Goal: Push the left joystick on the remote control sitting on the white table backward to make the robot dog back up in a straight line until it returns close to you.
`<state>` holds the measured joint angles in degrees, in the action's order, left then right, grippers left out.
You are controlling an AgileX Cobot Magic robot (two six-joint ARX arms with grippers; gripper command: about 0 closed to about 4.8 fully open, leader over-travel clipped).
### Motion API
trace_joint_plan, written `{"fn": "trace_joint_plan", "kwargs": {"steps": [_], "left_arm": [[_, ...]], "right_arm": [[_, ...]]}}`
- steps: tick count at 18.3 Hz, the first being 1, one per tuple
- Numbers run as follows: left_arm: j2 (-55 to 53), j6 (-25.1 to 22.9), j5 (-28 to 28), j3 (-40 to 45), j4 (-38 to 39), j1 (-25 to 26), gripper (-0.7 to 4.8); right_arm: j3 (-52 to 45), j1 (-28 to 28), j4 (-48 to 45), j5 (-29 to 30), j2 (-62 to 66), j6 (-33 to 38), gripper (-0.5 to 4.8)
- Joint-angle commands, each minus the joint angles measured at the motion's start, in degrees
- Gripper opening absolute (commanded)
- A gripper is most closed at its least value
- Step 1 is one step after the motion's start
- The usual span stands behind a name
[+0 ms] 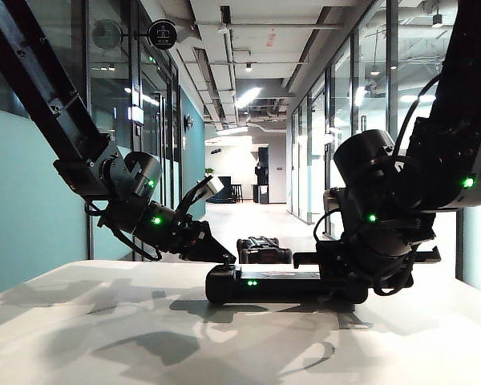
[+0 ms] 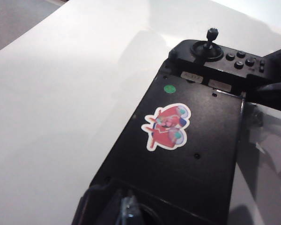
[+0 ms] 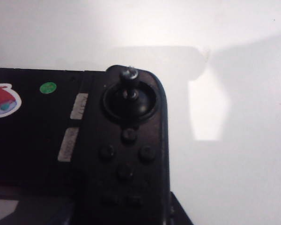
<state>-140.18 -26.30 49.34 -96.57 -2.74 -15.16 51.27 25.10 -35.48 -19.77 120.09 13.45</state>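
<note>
Both Arms Braced at the Controller

Centrally on the white table (image 1: 104,321) lies the remote control (image 1: 280,285), red sticker up. At its nine o'clock end, the left gripper (image 1: 224,258) tapers to a point on the left joystick area; its fingers are shut. At three o'clock the right gripper (image 1: 345,273) sits against the other end, grip unclear. At twelve o'clock beyond, the robot dog (image 1: 264,249) stands on the corridor floor.
</note>
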Motion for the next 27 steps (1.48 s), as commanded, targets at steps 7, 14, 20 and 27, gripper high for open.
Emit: {"fn": "trace_joint_plan", "kwargs": {"steps": [7,14,20,27], "left_arm": [[0.31,10.54,-12.87,-2.36,0.5,-0.13,-0.05],[5.14,18.43,-31.87,-3.96,5.03,-0.13,-0.05],[8.55,18.75,-35.26,-3.91,12.24,-0.11,-0.05],[17.31,20.37,-38.23,3.13,9.94,-0.11,-0.05]], "right_arm": [[0.26,-0.11,-1.6,-0.96,-0.31,-0.11,1.71],[0.26,-0.11,-1.62,1.9,-0.31,-1.9,2.83],[0.11,-0.11,4.87,1.88,-4.79,-3.08,2.87],[-3.67,-0.11,8.83,1.49,-15.34,-5.6,-0.02]]}}
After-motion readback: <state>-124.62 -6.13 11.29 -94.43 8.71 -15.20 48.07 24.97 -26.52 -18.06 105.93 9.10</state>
